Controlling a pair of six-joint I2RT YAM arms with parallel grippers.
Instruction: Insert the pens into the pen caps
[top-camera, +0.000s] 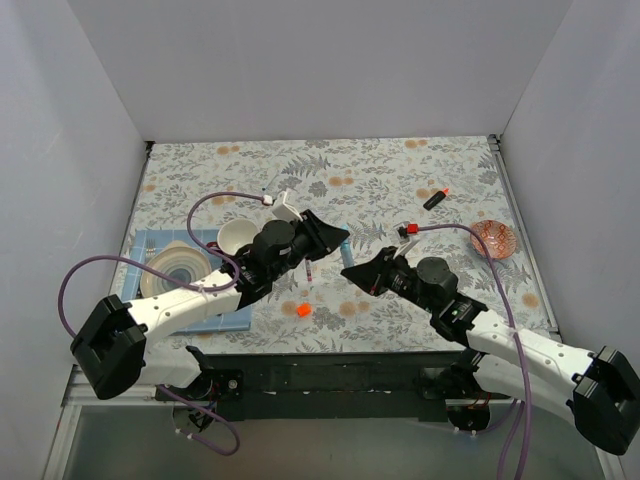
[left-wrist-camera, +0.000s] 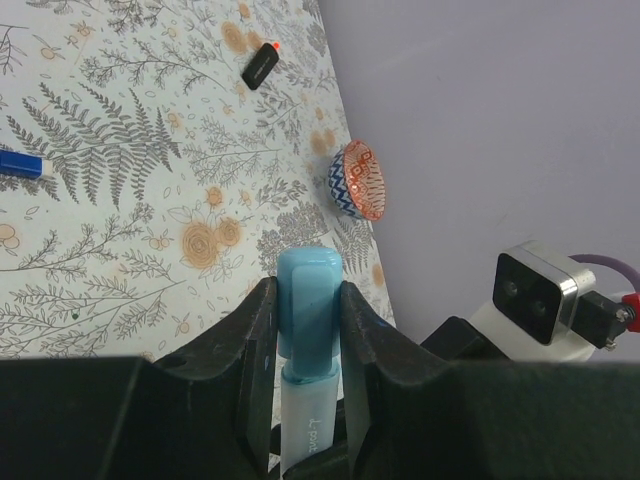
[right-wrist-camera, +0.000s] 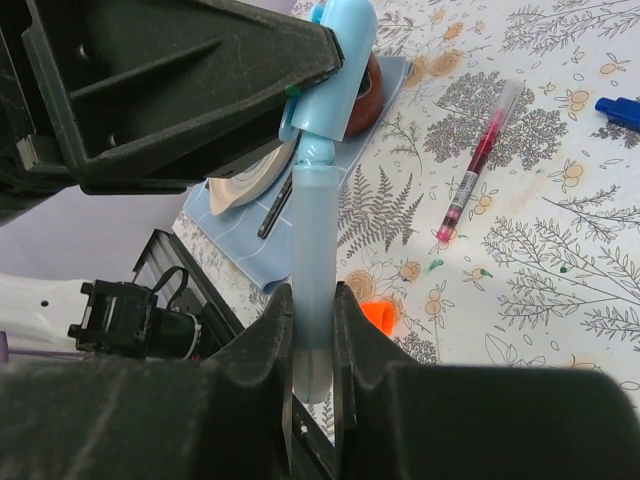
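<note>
My left gripper (left-wrist-camera: 306, 290) is shut on the light blue cap (left-wrist-camera: 308, 262) at the end of the light blue pen. My right gripper (right-wrist-camera: 312, 300) is shut on that pen's pale barrel (right-wrist-camera: 315, 230). The cap (right-wrist-camera: 338, 60) sits on the barrel's tip, tilted slightly. Both grippers meet above the table's middle, left (top-camera: 335, 238) and right (top-camera: 352, 270). The orange cap (top-camera: 303, 309) lies loose on the table and also shows in the right wrist view (right-wrist-camera: 381, 316). The dark blue cap (left-wrist-camera: 20, 163) lies apart. The black pen with the orange-red end (top-camera: 435, 198) lies far right.
A patterned bowl (top-camera: 494, 239) stands at the right edge. A blue cloth (top-camera: 143, 246) with a plate, a cup (top-camera: 237, 236) and a dark cutlery piece (right-wrist-camera: 274, 206) is at the left. A slim red-filled refill (right-wrist-camera: 478, 165) lies mid-table.
</note>
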